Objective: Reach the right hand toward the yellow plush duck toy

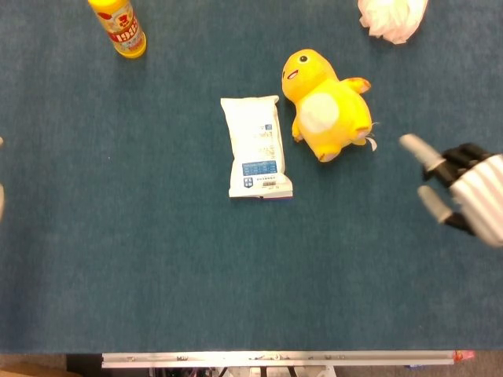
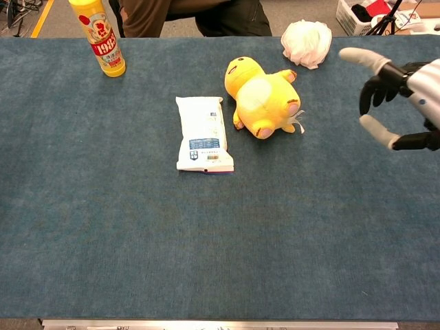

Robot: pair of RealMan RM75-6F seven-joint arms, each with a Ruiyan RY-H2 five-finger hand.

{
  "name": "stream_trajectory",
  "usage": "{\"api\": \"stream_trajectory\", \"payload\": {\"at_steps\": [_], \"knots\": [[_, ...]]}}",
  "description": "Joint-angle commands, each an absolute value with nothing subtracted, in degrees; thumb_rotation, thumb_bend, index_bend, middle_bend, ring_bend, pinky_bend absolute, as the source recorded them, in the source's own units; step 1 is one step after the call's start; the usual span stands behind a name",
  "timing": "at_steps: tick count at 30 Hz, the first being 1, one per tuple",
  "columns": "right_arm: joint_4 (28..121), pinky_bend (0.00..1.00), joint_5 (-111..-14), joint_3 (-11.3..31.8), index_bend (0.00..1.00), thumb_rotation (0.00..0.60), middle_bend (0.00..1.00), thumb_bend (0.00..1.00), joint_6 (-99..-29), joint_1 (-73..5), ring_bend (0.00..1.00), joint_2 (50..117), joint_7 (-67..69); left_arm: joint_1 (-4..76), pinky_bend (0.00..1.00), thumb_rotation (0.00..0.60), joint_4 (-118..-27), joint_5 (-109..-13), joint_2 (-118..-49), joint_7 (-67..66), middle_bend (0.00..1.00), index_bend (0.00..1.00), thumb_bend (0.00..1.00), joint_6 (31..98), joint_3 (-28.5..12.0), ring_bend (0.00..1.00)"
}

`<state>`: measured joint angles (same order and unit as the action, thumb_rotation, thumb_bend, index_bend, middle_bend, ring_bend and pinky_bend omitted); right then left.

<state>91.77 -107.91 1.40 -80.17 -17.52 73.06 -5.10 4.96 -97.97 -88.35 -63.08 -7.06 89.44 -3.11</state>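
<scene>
**Reaching for the duck from the right**

Head view: yellow plush duck toy [image 1: 326, 106] on its back on the blue tabletop [image 1: 157, 267], head toward the far edge, just right of the white wipes pack [image 1: 258, 147]. Right hand [image 1: 464, 187] at the right edge, fingers spread and holding nothing, well apart from the toy. Best to travel left and slightly away, keeping low over the cloth. Only a sliver of the left hand [image 1: 1, 196] at the left edge; finger state impossible to tell.

Chest view: right hand [image 2: 402, 96] level with the duck [image 2: 265, 96], thumb and fingers parted. Worth aiming for the belly, clear of the white crumpled bag [image 2: 306, 42] beyond. Yellow bottle [image 2: 99, 38] far left, irrelevant.
</scene>
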Motion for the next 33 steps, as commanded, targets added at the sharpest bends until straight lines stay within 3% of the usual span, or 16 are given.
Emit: {"api": "stream_trajectory", "payload": {"at_steps": [1,4,6,8,17,33], "knots": [[91.9,0.8,-110.4,0.7,0.0,0.6,0.79,0.66,-77.3,-20.7,0.8,75.2,-3.9,4.9,0.07,0.6,-97.9,-88.3,-63.1,-7.4,0.24,0.23,0.47,89.4,-3.1,0.14],[91.7,0.96,-112.8,0.4,0.0,0.6,0.91,0.82,-76.2,-22.9,0.97,76.8,-4.0,4.9,0.07,0.6,-98.0,-88.2,-63.2,-7.8,0.24,0.23,0.47,89.3,-3.1,0.14],[91.0,1.0,-114.7,0.3,0.0,0.6,0.96,0.94,-76.1,-24.1,1.0,78.0,-4.6,4.9,0.07,0.6,-98.2,-88.2,-63.2,-7.8,0.24,0.23,0.47,89.3,-3.2,0.14],[90.1,1.0,-116.7,0.1,0.0,0.6,0.98,1.0,-76.2,-25.3,1.0,79.2,-5.4,5.0,0.07,0.6,-98.2,-88.1,-63.2,-7.8,0.24,0.23,0.47,89.3,-3.3,0.14],[89.4,1.0,-121.1,-0.1,0.0,0.6,1.0,1.0,-76.2,-28.7,1.0,82.0,-9.9,5.0,0.07,0.6,-98.2,-87.9,-63.5,-8.5,0.24,0.23,0.47,89.1,-3.4,0.14],[81.6,1.0,-125.0,-1.4,0.0,0.6,1.0,1.0,-88.9,-27.2,1.0,86.9,-9.8,5.6,0.07,0.6,-97.9,-87.8,-63.8,-8.9,0.24,0.23,0.47,88.3,-3.7,0.14]]}}
